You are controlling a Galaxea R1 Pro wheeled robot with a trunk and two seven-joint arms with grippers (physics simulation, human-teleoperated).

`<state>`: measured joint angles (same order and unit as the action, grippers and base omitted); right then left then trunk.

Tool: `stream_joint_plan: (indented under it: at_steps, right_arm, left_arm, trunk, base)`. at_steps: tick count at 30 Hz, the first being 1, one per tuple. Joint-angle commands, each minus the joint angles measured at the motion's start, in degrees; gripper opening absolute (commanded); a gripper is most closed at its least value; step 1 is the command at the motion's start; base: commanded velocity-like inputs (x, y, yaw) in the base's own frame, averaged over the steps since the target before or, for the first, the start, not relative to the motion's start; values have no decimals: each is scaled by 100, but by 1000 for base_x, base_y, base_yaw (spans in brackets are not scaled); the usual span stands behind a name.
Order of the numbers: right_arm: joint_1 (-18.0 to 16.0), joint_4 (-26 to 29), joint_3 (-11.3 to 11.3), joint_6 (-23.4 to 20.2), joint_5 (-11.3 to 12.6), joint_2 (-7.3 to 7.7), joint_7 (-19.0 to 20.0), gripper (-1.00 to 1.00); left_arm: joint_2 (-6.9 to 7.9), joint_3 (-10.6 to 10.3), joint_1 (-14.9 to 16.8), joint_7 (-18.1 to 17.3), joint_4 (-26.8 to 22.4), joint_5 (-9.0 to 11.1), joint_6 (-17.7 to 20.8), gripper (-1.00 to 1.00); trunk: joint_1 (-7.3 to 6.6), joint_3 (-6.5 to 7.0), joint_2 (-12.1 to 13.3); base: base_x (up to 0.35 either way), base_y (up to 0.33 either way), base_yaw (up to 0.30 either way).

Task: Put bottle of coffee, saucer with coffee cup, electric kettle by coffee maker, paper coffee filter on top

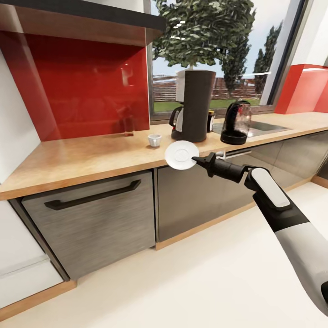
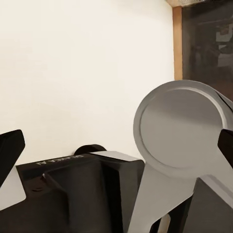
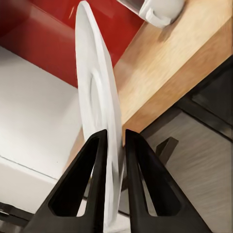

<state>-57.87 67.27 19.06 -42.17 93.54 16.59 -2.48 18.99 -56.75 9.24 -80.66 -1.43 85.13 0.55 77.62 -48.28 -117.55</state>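
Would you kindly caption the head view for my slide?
Right gripper holds the saucer at the countertop edge, near the coffee cup.

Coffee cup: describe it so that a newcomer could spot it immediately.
Find the wooden countertop under the red backsplash, then the tall black coffee maker. The coffee cup stands just to its left: small, white, the only item standing alone on bare wood.

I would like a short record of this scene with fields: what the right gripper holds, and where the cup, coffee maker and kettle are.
right gripper: shut on the saucer's rim
saucer: held at the countertop's front edge, not yet set down
coffee cup: on the countertop, left of the coffee maker
coffee maker: on the countertop, by the window
electric kettle: right of the coffee maker
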Motion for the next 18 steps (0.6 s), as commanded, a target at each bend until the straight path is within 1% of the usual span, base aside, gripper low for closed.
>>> stream_joint_plan:
  at_steps: [1, 8, 11, 13, 16, 18]
  right_arm:
    - [-5, 2, 9, 0, 50, 4, -28, -100]
    - [-6, -5, 2, 7, 52, -12, -88, -100]
    - [-10, -4, -15, 9, 69, -85, -347, -100]
    - [-26, -3, -179, 103, 81, -268, -750, -100]
    - [-36, -3, -250, 150, 83, -370, -967, -100]
    - [-42, -3, -317, 174, 89, -409, -1129, -100]
  left_arm:
    - [2, -48, 1, -9, -6, 47, 6, 100]
    - [-1, -47, -1, -3, -6, 47, 6, 100]
    - [-1, -47, -1, -3, -6, 47, 6, 100]
    - [-1, -47, -1, -3, -6, 47, 6, 100]
    - [-1, -47, -1, -3, -6, 47, 6, 100]
    - [-1, -47, -1, -3, -6, 47, 6, 100]
  trunk:
    - [-1, -5, -2]
    - [-1, -5, -2]
    - [-1, -5, -2]
    - [-1, -5, -2]
    - [-1, -5, -2]
    - [-1, -5, -2]
  base:
    - [20, 0, 0]
    - [5, 0, 0]
    - [1, 0, 0]
    - [0, 0, 0]
    - [0, 0, 0]
    - [0, 0, 0]
